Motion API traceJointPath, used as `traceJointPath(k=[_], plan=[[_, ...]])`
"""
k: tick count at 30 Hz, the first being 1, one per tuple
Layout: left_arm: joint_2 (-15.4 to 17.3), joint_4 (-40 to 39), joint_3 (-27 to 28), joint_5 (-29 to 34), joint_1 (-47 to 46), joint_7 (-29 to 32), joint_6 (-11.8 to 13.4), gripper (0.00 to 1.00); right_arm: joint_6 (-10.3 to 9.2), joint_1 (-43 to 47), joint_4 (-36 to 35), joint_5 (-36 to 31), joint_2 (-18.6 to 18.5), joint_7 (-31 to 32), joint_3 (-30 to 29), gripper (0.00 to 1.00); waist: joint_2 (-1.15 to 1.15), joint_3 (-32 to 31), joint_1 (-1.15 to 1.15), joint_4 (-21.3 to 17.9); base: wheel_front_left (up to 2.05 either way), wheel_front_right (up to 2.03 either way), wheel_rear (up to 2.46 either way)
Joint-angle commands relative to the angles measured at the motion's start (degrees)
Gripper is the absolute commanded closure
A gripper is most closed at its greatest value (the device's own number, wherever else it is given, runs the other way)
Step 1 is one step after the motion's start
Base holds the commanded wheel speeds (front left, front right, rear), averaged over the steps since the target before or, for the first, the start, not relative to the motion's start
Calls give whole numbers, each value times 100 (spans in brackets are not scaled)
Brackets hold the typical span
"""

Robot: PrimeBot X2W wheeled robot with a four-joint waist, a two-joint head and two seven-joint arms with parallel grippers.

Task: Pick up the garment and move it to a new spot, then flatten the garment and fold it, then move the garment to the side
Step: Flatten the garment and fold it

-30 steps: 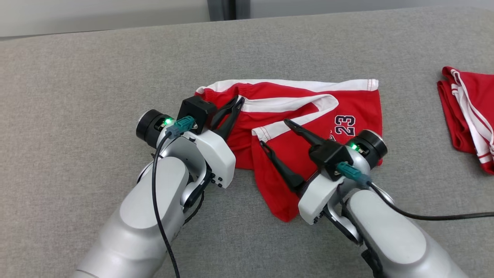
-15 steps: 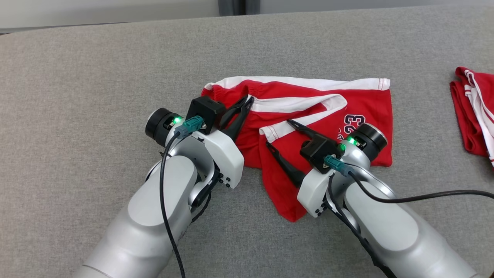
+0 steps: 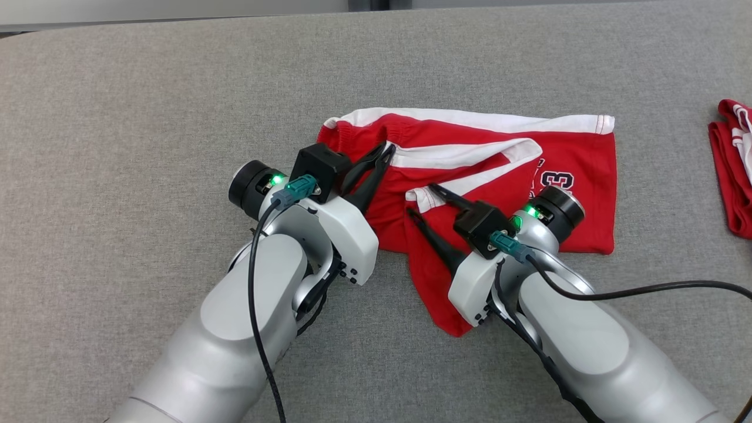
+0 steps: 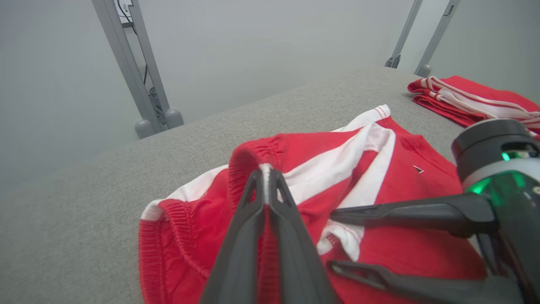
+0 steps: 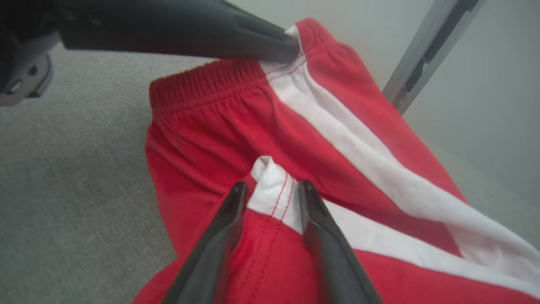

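Our left gripper (image 3: 385, 154) is clamped shut on the elastic waistband (image 4: 257, 154) of the garment (image 3: 564, 170), red shorts with white stripes lying rumpled near the middle of the grey table (image 3: 147, 147). Our right gripper (image 3: 420, 200) hovers with its fingers (image 5: 213, 249) apart, one on either side of a turned-over white hem corner (image 5: 272, 190). To make this grasp well, we judge, those fingers should sink far enough to catch the whole hem before closing, without pinching the red layer beneath. Both grips should then lift together, drawing gently apart, so the cloth hangs flat, not twisted. A second red garment (image 3: 731, 176) lies well apart at the table's right edge; we should steer clear of it.
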Motion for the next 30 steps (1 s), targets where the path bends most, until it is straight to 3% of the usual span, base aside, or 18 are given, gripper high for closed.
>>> traceJointPath(k=[1, 4, 15, 30], plan=[[20, 20, -15, -29, -139, -35, 33, 100, -1, -40, 42, 30, -9, -56, -40, 65, 0, -4, 0, -3, 0, 0, 0], [20, 64, -34, -63, -124, -53, 61, 100, -1, -15, 56, 63, 7, -87, -75, 100, 0, -28, 0, -25, 0, 0, 0], [159, 324, 51, -193, 111, -200, 139, 100, -1, 455, -449, 483, -104, -120, -502, 100, 0, -406, 0, -188, 0, 0, 0], [497, 355, 514, -616, 625, -532, 396, 100, -1, 1448, -1920, 1467, -1092, 353, -1474, 100, 0, -1079, 0, -382, 0, 0, 0]])
